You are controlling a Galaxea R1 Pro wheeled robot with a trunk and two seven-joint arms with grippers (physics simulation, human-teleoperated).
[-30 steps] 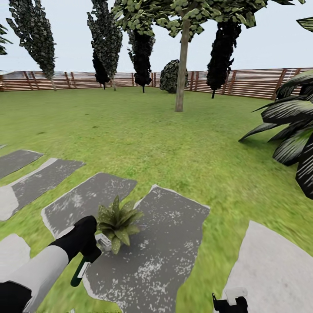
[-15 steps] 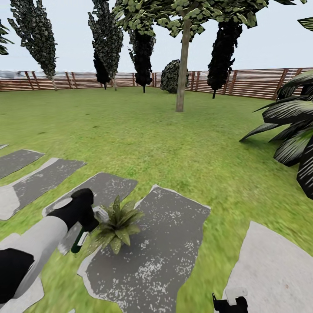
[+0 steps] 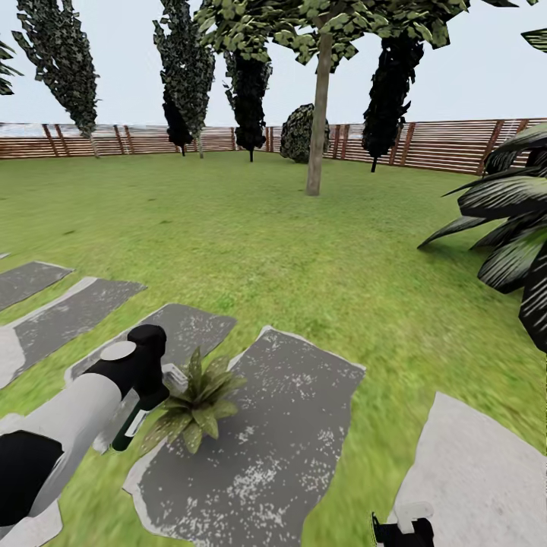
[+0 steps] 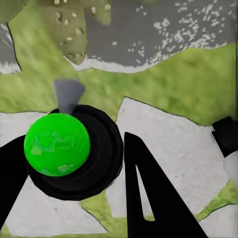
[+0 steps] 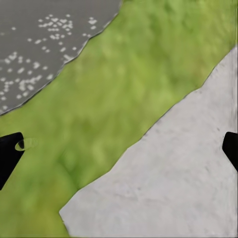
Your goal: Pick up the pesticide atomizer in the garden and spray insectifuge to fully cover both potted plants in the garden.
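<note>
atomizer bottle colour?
Dark green pesticide atomizer with a white label strip; clearest in head view.

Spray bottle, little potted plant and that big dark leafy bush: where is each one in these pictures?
pesticide atomizer (image 3: 126, 430), head view, on its dark green body below the left arm.
potted plant (image 3: 196, 396), head view, on the middle of its leaf rosette.
dark broad-leaved bush (image 3: 510, 228), head view, on its striped leaves.

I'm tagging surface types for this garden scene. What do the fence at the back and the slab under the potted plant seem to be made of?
The fence looks like wood: reddish-brown horizontal slats on upright posts, matte. The slab under the potted plant looks like stone or concrete: dull dark grey, pale speckles, a lighter irregular edge. Being a render, both are guesses from colour and texture.
</note>
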